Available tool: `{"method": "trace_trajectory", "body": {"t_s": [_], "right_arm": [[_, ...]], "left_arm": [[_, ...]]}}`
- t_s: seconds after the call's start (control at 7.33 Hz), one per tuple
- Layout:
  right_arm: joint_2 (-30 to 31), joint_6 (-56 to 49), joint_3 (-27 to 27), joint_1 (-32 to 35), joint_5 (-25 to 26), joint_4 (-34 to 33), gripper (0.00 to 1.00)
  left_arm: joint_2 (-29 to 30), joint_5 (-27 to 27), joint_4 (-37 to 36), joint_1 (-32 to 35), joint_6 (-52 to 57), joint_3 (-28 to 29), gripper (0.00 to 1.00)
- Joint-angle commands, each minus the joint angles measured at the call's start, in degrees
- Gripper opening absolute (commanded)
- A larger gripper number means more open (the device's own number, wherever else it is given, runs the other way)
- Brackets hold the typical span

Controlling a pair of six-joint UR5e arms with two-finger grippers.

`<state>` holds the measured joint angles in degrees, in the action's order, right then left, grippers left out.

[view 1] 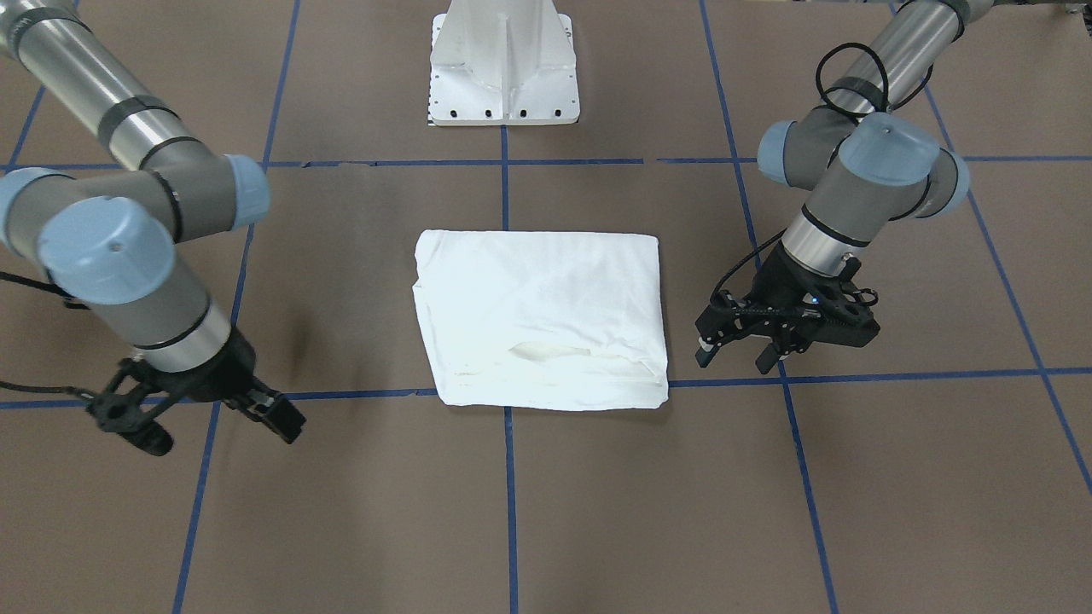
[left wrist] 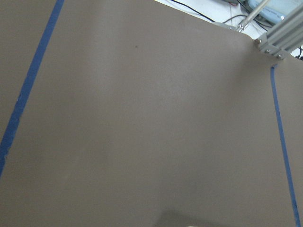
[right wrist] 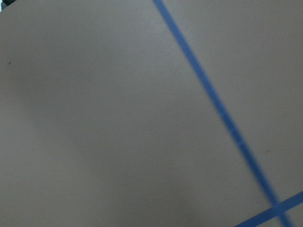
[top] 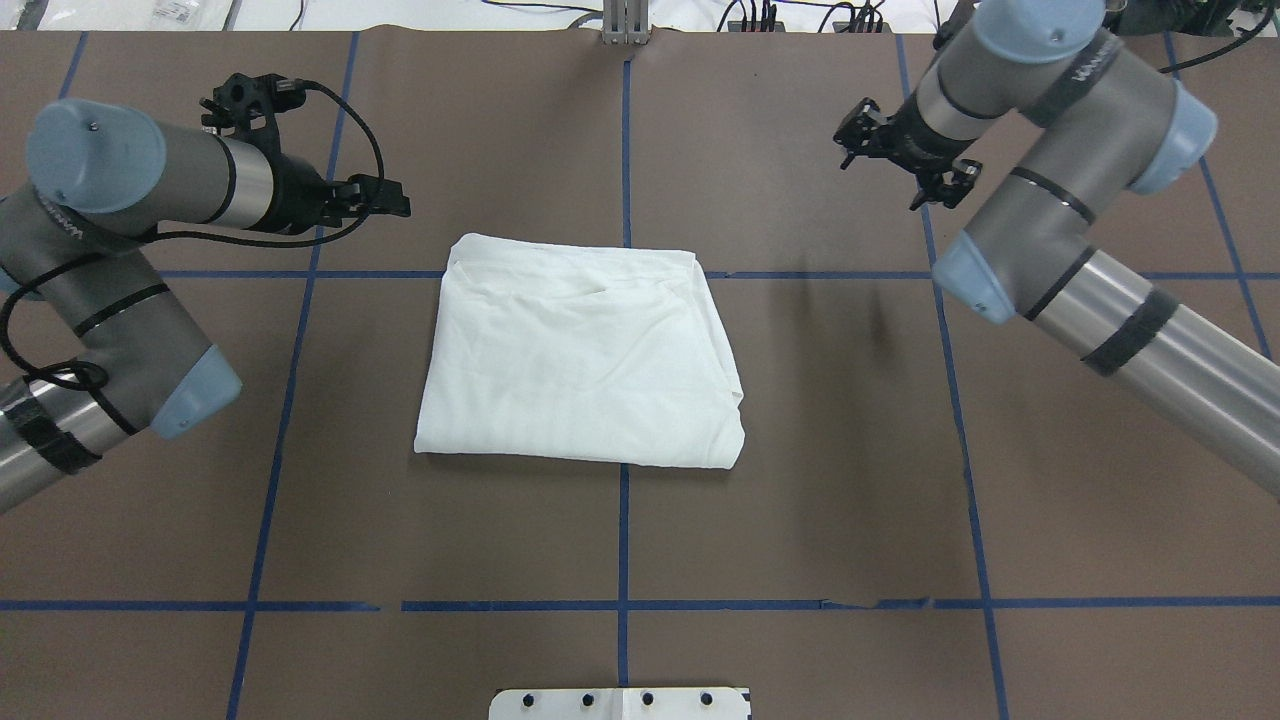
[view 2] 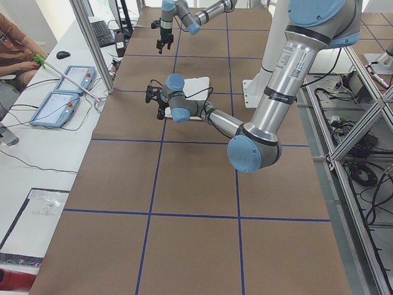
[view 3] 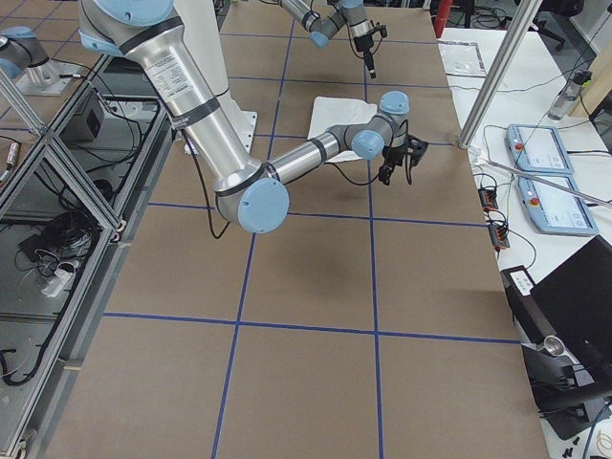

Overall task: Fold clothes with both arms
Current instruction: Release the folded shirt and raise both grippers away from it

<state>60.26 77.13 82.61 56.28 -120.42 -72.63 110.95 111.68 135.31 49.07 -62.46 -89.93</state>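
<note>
The white shirt (view 1: 542, 307) lies folded in the middle of the table (view 1: 853, 495). My left pincer (view 1: 735, 356) and my right pincer (view 1: 217, 426) hang on either side, both spread open, not touching it.

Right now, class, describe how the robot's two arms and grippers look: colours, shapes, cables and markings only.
Both the left arm and right arm are silver-grey tubes joined by dark-grey elbows with rounded light-blue caps, ringed by black bands. Black cables loop along them near the wrists. The left gripper and right gripper are black and two-fingered, with skeletal linkage frames.
</note>
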Motion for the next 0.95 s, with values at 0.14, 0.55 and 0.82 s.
{"method": "trace_trajectory", "body": {"t_s": [0.14, 0.55, 0.82], "right_arm": [[14.3, -38.1, 3.3, 13.1, -5.6, -2.2, 1.00], [17.2, -57.2, 4.7, 24.2, -8.1, -10.5, 1.00], [19.7, -64.6, 5.9, 28.3, -12.2, -14.5, 1.00]], "left_arm": [[-13.8, 8.3, -5.6, 8.6, 23.8, -11.4, 1.00], [-18.6, 11.5, -17.6, 16.8, 41.1, -11.7, 1.00], [-18.5, 22.2, -20.8, 26.0, 44.2, -10.4, 1.00]]}}
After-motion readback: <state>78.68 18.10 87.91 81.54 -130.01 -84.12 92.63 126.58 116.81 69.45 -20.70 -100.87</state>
